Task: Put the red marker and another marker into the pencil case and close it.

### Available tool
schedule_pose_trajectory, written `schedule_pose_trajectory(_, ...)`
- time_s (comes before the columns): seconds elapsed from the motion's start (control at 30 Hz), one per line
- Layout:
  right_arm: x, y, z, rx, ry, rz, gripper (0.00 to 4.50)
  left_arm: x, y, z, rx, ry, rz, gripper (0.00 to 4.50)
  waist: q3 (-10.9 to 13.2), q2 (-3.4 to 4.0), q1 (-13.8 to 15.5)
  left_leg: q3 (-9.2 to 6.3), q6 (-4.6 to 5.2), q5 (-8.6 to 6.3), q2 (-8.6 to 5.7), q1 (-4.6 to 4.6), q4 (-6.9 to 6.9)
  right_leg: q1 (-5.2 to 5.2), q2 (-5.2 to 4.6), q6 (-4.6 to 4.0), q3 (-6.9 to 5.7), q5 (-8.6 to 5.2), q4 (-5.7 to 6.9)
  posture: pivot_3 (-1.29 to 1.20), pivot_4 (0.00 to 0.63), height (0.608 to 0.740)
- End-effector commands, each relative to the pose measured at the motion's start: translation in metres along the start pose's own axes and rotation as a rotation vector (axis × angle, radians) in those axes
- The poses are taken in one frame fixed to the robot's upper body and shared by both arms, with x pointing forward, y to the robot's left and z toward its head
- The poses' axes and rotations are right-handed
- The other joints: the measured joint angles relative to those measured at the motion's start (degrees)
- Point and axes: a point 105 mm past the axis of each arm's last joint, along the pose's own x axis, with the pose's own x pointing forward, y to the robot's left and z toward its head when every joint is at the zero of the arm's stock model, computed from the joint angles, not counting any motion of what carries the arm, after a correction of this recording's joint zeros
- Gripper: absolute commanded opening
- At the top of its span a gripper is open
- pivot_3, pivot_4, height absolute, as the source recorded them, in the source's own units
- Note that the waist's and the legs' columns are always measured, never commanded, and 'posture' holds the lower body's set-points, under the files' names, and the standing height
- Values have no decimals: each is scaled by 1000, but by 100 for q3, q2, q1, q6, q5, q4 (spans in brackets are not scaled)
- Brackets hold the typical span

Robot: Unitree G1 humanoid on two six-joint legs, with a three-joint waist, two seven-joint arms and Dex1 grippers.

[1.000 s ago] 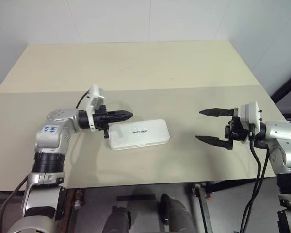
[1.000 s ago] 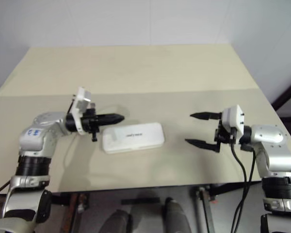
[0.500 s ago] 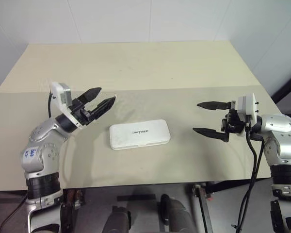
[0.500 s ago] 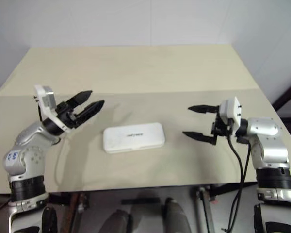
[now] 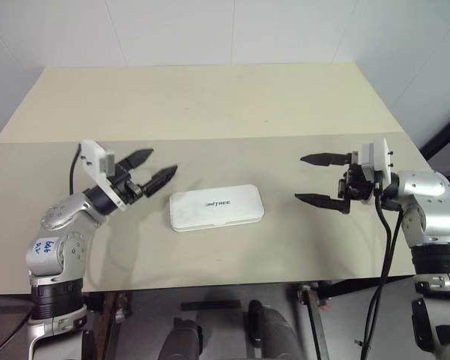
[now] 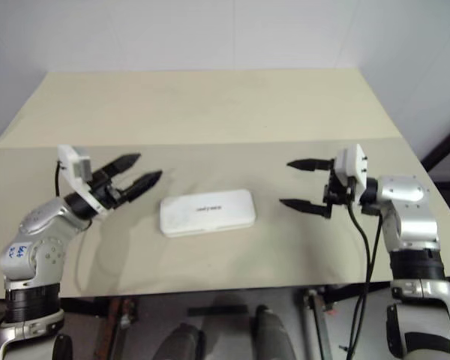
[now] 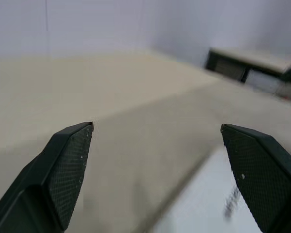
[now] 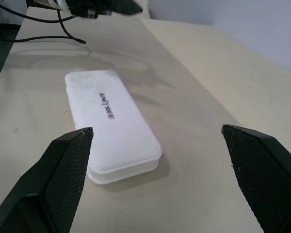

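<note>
We see the pencil case (image 5: 217, 208) lying shut in the middle of the tabletop (image 5: 210, 105). Left claw (image 5: 151, 168) w/ fingers apart, just left of it. Right claw (image 5: 313, 179) also apart, well to its right.

one white pencil case (image 5: 217, 208), closed, one table (image 5: 210, 97), two claws: left claw (image 5: 154, 167), right claw (image 5: 313, 180)

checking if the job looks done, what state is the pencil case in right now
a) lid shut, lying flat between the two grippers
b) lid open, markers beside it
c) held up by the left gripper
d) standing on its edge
a: the white pencil case lies flat on the table with its lid down, and the left gripper and right gripper stand open on either side, clear of it.
</note>
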Motion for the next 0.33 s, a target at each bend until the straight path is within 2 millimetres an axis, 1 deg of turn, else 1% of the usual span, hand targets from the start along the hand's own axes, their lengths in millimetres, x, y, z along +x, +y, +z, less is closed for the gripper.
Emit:
schedule_pose_trajectory(0.03,-7,1,21,-49,-44,-30,4500,-6,-7,14,49,-39,-72,4479,0,0,1,0,0,0,0,1,0,0,0,0,0,0,0,0,150,740)
schedule_pose_trajectory(0.1,-10,4,19,-42,-38,-46,4500,-14,-7,18,102,-43,-83,4479,0,0,0,0,0,0,1,4,1,0,0,0,0,0,2,0,150,740)
schedule_pose_trajectory(0.17,-11,7,18,-37,-41,-62,4500,-23,-2,24,171,-45,-61,4479,0,0,0,0,0,0,2,5,-1,0,0,-3,0,-1,3,0,150,740)
schedule_pose_trajectory(0.33,-9,14,20,-28,-73,-98,4500,-34,10,32,217,-17,-38,4479,0,0,-8,6,1,0,2,7,0,0,0,-3,1,-2,6,0,150,740)
